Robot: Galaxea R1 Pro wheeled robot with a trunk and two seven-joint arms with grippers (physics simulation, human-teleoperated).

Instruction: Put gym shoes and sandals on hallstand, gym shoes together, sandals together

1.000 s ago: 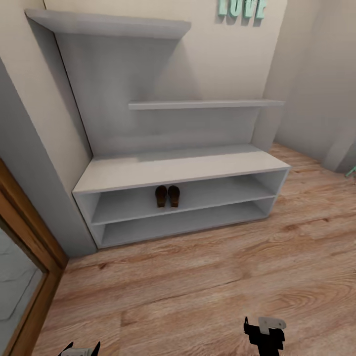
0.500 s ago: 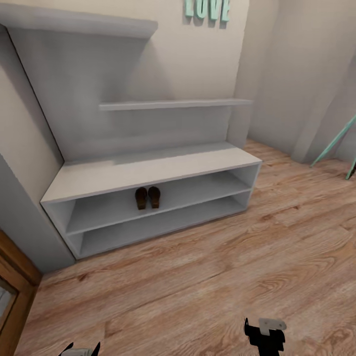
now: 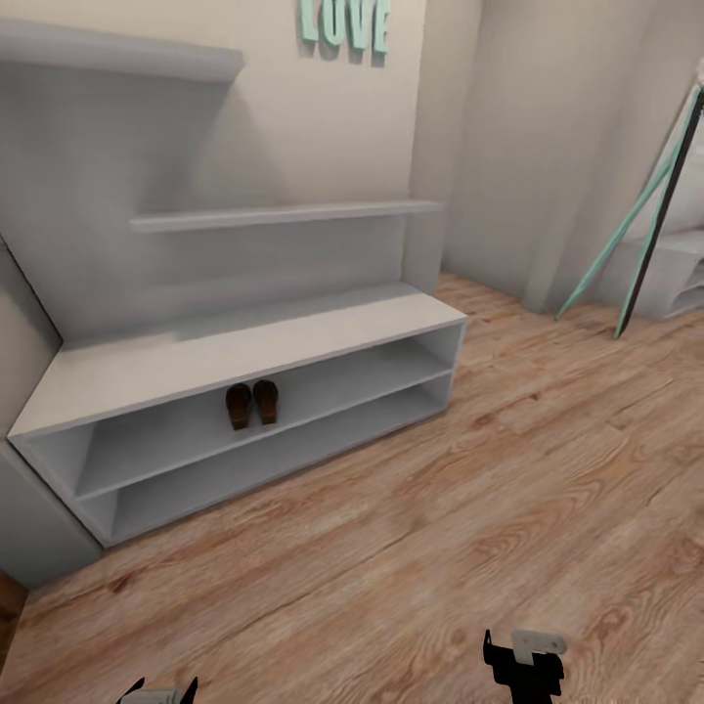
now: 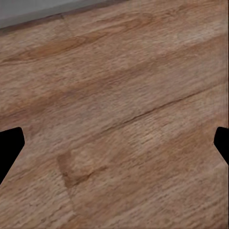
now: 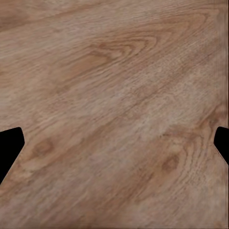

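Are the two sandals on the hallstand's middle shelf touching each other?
Cannot tell. In the head view the two sandals sit side by side on the hallstand, too small to show contact or a gap.

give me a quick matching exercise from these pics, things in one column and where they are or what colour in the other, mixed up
Things:
1. sandals
2. LOVE letters
3. hallstand
4. corridor floor

Descriptions:
A. mint green, high on the wall
B. light brown wood-grain planks
C. dark brown, side by side on the upper of the two low shelves
D. light grey, with a flat top and two staggered upper shelves

Pairs: 1-C, 2-A, 3-D, 4-B
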